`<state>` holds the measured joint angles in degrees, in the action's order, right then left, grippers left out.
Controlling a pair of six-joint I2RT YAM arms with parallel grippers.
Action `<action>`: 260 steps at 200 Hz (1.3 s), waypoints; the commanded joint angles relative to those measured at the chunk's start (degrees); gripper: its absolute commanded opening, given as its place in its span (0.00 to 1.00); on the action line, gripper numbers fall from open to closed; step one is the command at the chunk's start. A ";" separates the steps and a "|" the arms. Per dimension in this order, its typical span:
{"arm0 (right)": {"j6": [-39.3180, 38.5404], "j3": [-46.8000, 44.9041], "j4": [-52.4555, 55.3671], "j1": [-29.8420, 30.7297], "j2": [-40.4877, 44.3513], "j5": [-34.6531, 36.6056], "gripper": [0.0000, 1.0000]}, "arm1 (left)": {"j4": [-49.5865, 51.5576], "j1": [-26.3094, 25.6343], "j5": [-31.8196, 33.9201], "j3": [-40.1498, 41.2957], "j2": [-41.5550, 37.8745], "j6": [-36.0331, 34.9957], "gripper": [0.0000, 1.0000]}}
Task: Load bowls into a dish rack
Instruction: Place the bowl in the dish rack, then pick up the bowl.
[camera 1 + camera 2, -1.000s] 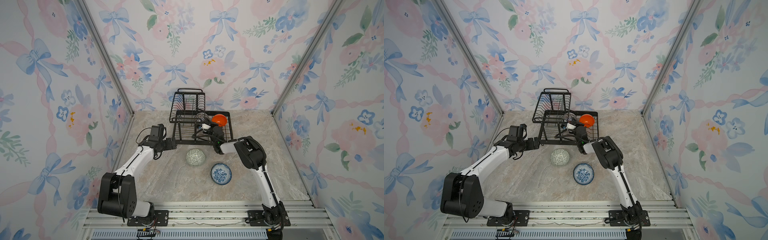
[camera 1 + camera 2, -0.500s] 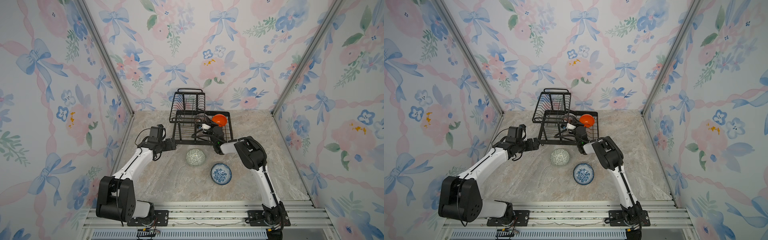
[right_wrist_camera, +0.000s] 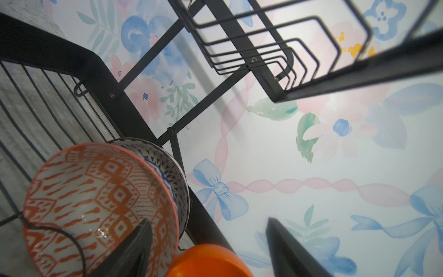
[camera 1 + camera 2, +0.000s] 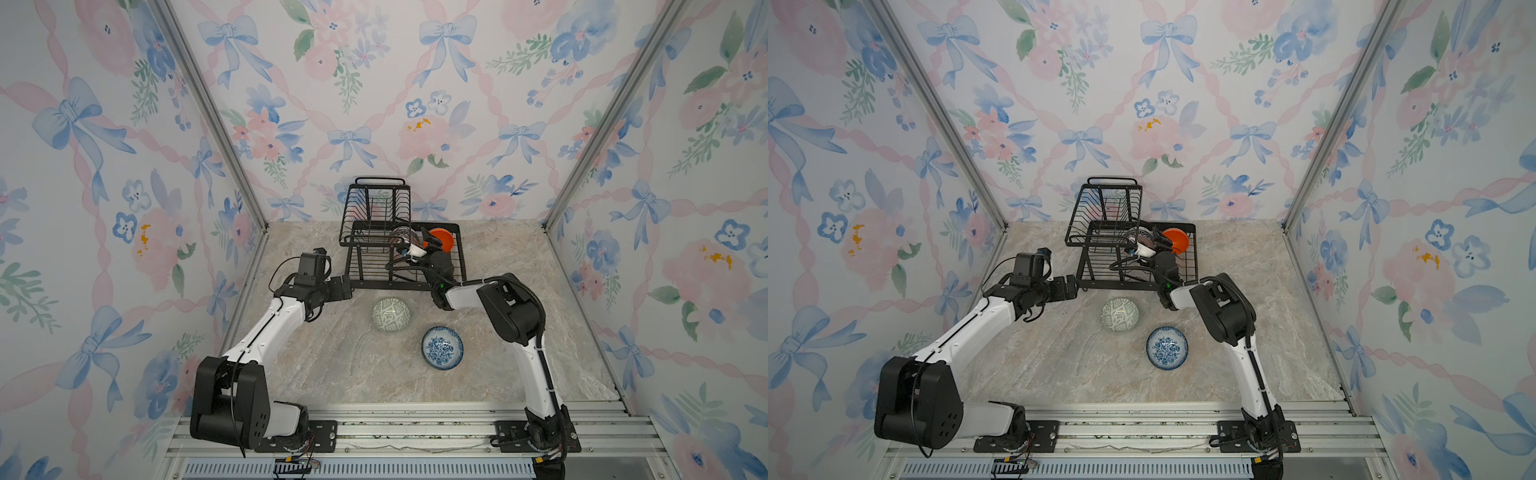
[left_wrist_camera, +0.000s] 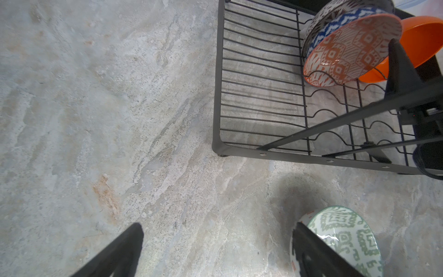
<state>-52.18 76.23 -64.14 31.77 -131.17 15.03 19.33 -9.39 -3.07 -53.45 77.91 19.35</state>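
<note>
The black wire dish rack stands at the back of the table. On edge in its lower tray are an orange-and-white geometric bowl, a blue-and-brown patterned bowl behind it, and a plain orange bowl. My right gripper is open inside the tray, with the orange-and-white bowl's rim between its spread fingers. A green patterned bowl and a blue floral bowl sit on the table. My left gripper hangs open by the rack's front left corner, holding nothing.
The rack's raised basket with its loop handle is over the tray's left half, and its frame bars cross above my right gripper. Papered walls close in the back and both sides. Bare marble table lies in front of the bowls.
My right gripper has gone from shut to open, letting go of the orange-and-white bowl, which stays in the tray. The left arm has barely moved.
</note>
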 commanded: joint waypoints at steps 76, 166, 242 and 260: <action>5.20 -7.57 -0.54 -1.88 7.44 1.36 0.97 | -0.96 -0.62 -0.71 0.89 -0.84 -0.32 0.98; 15.54 -14.61 17.17 -2.10 22.28 1.13 0.97 | -0.88 -0.67 -2.58 1.42 -1.63 -1.45 0.98; 32.52 -14.37 46.09 -3.81 38.48 5.30 0.97 | -0.79 -4.59 -0.45 3.39 -3.82 -2.13 0.98; 39.41 -14.12 55.29 -3.99 42.42 5.12 0.97 | -0.79 -6.26 -0.03 3.68 -4.43 -1.96 0.98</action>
<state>-23.38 62.33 -24.51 28.25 -93.80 18.90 18.79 -13.85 -4.34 -50.57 75.26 18.22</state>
